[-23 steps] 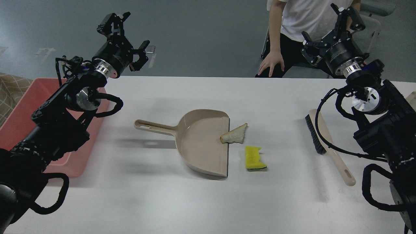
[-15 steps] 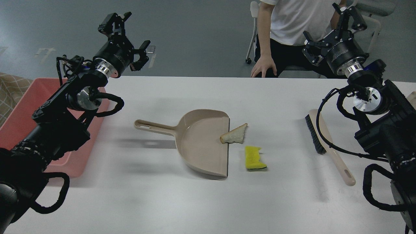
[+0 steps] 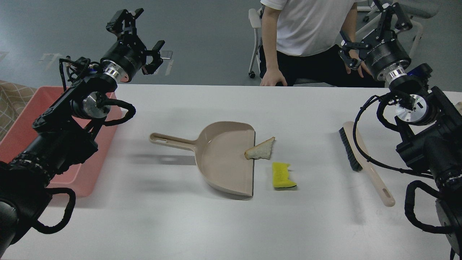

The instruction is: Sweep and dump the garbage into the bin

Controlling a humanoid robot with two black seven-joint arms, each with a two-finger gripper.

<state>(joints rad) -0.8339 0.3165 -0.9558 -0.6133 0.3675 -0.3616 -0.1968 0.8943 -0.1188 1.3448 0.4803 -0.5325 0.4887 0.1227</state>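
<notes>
Tools left (image 3: 139, 27) and right (image 3: 375, 34) hover spread, empty; dustpan (image 3: 223, 159) touches bread slice (image 3: 260, 150), sponge piece (image 3: 282, 175) beside

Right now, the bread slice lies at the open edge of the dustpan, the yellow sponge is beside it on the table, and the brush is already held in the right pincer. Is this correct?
Not quite. In the head view the brush is not held: it lies on the table, and the right pincer is raised above it, open and empty. The bread slice at the dustpan edge and the yellow sponge are as you say.
</notes>
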